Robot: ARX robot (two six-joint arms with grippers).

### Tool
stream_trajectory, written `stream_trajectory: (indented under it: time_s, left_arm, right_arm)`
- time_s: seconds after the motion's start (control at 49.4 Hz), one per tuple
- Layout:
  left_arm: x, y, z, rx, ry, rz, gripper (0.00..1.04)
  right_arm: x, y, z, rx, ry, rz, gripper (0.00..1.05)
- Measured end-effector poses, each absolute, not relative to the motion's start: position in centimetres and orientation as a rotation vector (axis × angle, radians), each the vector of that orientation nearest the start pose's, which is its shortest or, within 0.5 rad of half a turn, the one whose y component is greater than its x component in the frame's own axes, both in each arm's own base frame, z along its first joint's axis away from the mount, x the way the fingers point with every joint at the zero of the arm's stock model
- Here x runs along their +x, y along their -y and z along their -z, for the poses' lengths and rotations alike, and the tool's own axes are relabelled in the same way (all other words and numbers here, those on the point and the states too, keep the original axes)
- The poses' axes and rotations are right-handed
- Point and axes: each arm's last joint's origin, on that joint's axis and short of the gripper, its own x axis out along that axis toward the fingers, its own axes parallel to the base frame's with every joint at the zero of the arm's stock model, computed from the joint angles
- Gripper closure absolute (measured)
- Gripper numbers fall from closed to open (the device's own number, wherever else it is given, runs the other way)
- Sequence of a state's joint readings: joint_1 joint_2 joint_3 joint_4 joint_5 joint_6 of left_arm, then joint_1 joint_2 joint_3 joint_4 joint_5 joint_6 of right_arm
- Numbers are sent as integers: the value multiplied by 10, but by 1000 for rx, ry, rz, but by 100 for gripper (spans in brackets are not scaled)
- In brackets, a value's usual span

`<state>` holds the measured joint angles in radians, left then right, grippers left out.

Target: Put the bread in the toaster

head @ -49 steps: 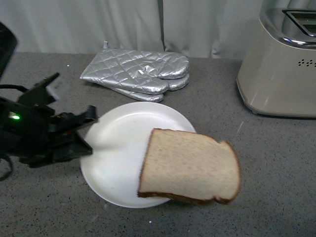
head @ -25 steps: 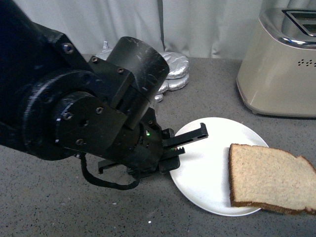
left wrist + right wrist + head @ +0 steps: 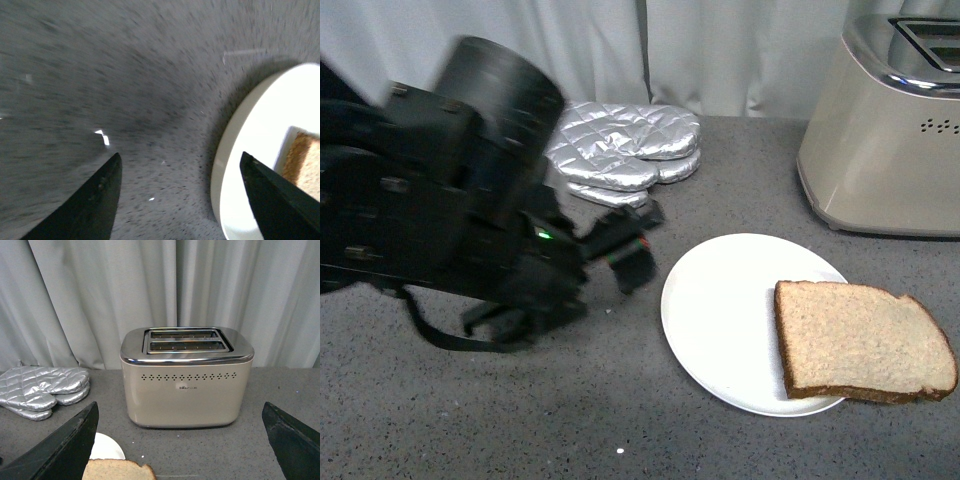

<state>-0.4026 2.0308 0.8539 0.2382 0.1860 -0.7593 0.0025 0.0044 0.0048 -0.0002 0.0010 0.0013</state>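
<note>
The bread [image 3: 865,340] lies flat on the right part of a white plate [image 3: 720,310], its right side hanging over the rim. The beige toaster [image 3: 880,140] stands at the back right, its two slots empty in the right wrist view [image 3: 186,377]. My left gripper [image 3: 623,248] is open and motion-blurred, just left of the plate above the counter. In its wrist view the open left gripper [image 3: 180,155] frames bare counter, with the plate's rim [image 3: 250,150] and a corner of the bread [image 3: 305,160] beside one finger. My right gripper [image 3: 180,405] is open, facing the toaster, with the bread [image 3: 120,470] below it.
A pair of silver quilted oven mitts [image 3: 625,150] lies at the back of the grey speckled counter, behind my left arm, and shows too in the right wrist view [image 3: 42,390]. A grey curtain closes off the back.
The plate with the bread has slid to the right. My left arm swung in over the counter, reached the plate's left rim, and has now drawn back a little to the left.
</note>
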Motion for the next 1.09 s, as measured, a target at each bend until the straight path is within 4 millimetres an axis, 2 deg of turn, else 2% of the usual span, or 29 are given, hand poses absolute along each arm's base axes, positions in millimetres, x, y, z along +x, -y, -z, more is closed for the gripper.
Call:
stream_trajectory:
  time_s: [0.081,0.182,0.202,0.223,0.243,0.263,0.283,0.324,0.344,0.364,0.445,0.547,0.648,0.789,1.093]
  left_arm:
    - [309,106,-71,-620,-1040,120,24]
    - [286,38,-91,-693,-938,39,6]
    - [281,29,-89,-686,-906,12,6]
    - [274,17,-89,-645,-820,-28,11]
    - [272,13,-89,-606,-785,-32,13]
    - [262,4,-88,-537,-699,-66,21]
    - [253,2,-89,-497,-634,-77,25]
    - [235,0,-94,-402,-524,-74,30]
    - [214,-1,-103,-333,-420,-63,36]
    - [201,-1,-109,-283,-376,-50,39]
    - [164,0,-127,-149,-323,-24,52]
    - [133,0,-138,-75,-304,-12,66]
    - [108,0,-158,-37,-117,1,82]
    - [98,0,-168,-21,6,0,101]
    - [97,0,-168,-8,11,0,101]
  right_arm:
    - [98,0,-165,1,0,-1,9]
    - [98,0,-165,1,0,-1,9]
    - [98,0,-165,1,0,-1,9]
    - [98,0,-165,2,0,0,9]
    - [98,0,-165,1,0,-1,9]
    - [98,0,-165,1,0,-1,9]
    - [98,0,-165,1,1,-2,9]
    - [98,0,-165,1,1,-5,9]
    - [98,0,-165,1,0,-4,9]
    - [98,0,-165,1,0,-5,9]
    - [98,0,-165,1,-2,-1,9]
    - [98,0,-165,2,1,1,9]
    - [98,0,-165,1,0,2,9]
    - [98,0,-165,1,0,0,9]
    - [98,0,-165,1,0,-2,9]
